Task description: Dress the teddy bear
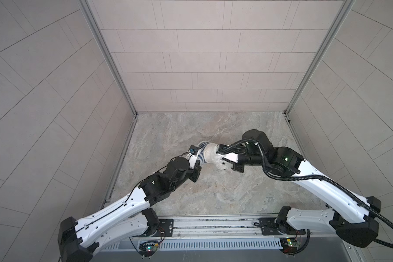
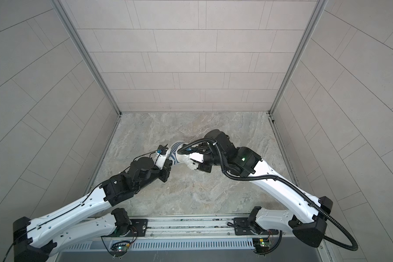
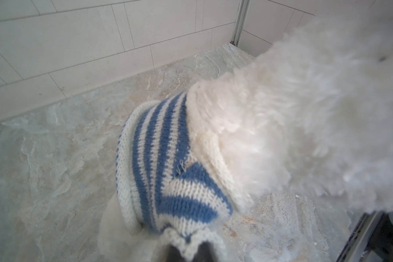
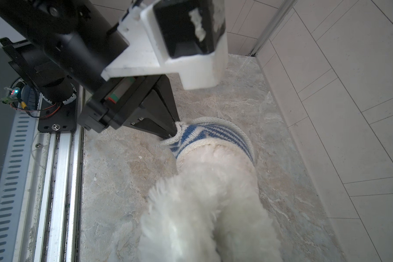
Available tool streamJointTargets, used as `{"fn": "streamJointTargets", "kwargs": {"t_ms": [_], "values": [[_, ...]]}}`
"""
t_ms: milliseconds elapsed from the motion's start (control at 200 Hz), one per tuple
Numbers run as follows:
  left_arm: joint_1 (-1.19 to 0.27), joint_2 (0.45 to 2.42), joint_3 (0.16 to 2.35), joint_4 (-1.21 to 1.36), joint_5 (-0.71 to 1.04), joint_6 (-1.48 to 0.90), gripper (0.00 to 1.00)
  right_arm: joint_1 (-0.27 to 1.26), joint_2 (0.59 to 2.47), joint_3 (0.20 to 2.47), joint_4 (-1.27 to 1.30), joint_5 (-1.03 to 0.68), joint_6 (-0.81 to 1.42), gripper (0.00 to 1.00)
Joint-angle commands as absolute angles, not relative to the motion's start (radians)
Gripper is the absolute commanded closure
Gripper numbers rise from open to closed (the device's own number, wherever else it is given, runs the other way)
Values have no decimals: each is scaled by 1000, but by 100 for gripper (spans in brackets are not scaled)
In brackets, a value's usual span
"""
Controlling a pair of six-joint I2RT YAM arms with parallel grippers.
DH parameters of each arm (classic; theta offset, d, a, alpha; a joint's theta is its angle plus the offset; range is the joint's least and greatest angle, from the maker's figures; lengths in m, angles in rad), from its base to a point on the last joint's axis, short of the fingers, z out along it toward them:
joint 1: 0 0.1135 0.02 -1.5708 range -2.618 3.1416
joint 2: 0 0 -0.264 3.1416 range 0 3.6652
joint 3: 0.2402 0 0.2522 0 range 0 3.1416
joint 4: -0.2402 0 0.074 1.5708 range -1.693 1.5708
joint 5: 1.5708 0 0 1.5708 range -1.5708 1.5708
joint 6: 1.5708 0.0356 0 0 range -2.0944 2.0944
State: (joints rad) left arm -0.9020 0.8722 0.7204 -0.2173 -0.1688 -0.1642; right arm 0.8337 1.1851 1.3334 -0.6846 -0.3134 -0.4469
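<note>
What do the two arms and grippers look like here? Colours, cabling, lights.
The left arm and right arm have white moulded link shells and black joint housings. A thin black wire runs along the left arm. A thick black corrugated conduit loops along the right arm, whose wrist housing shows a small green light. The left gripper and right gripper have black bodies and black fingers.

Two high views, two close wrist views.
Both top views look steeply down from above the near edge onto the table (image 1: 191, 136); the wrist cameras face the teddy bear (image 3: 281, 124) from opposite sides (very near).
</note>
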Motion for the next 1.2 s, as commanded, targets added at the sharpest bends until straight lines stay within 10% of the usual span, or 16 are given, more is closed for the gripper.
{"fn": "streamJointTargets", "kwargs": {"t_ms": [0,190,355,521,1196], "values": [[-905,855,700,-160,-149,-171,100,842,1150,1336,-647,-412,-451,100],[-902,802,697,-153,46,-231,100,842,1137,1339,-660,-269,-437,100],[-903,798,711,-155,174,-399,100,808,1137,1327,-645,-144,-363,52],[-885,810,704,-157,137,-584,100,803,1060,1221,-563,-161,-320,30],[-786,946,607,219,208,-1061,100,896,850,872,-315,-113,-249,26]]}}
